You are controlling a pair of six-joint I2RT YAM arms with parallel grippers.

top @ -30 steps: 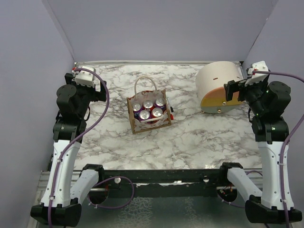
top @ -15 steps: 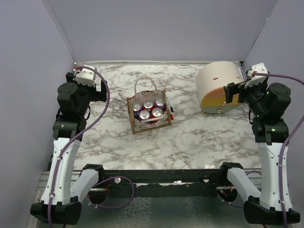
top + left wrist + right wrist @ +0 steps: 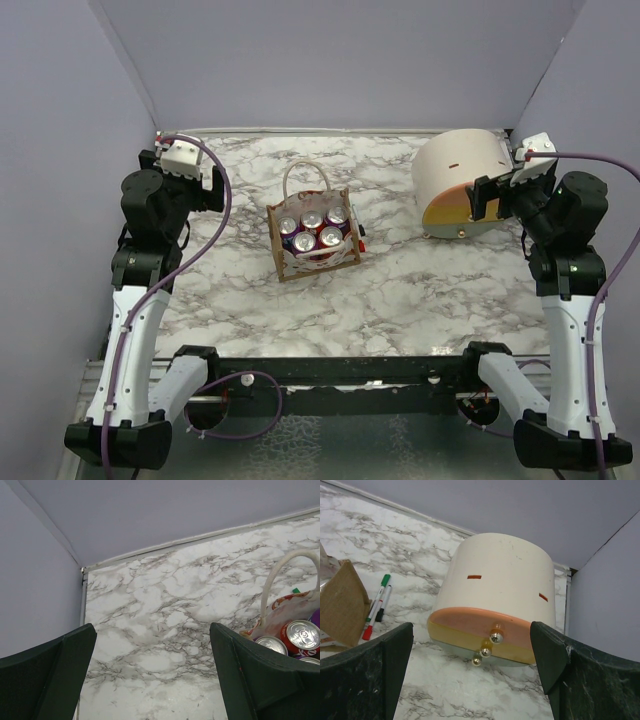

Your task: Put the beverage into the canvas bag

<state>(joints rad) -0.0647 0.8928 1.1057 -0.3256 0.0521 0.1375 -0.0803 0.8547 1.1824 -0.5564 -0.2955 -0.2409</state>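
Observation:
The brown canvas bag (image 3: 322, 264) with white rope handles stands upright at the table's middle. Several beverage cans (image 3: 305, 241) stand inside it, tops showing. My left gripper (image 3: 208, 192) is open and empty, raised at the back left, well apart from the bag. In the left wrist view its gripper (image 3: 151, 630) frames bare marble, with the bag (image 3: 280, 614) and cans (image 3: 302, 634) at the right edge. My right gripper (image 3: 487, 198) is open and empty at the back right. In the right wrist view its gripper (image 3: 471, 626) faces the cream container, with the bag's corner (image 3: 340, 600) at left.
A cream dome-shaped container (image 3: 455, 178) with an orange-yellow rim lies at the back right, right in front of my right gripper (image 3: 495, 580). Red and green markers (image 3: 376, 605) lie by the bag's right side. Grey walls enclose the marble table (image 3: 400, 290) on three sides.
Both wrists have shifted slightly, the left one barely at all, the right one a little toward the cream container. The bag and cans have not moved.

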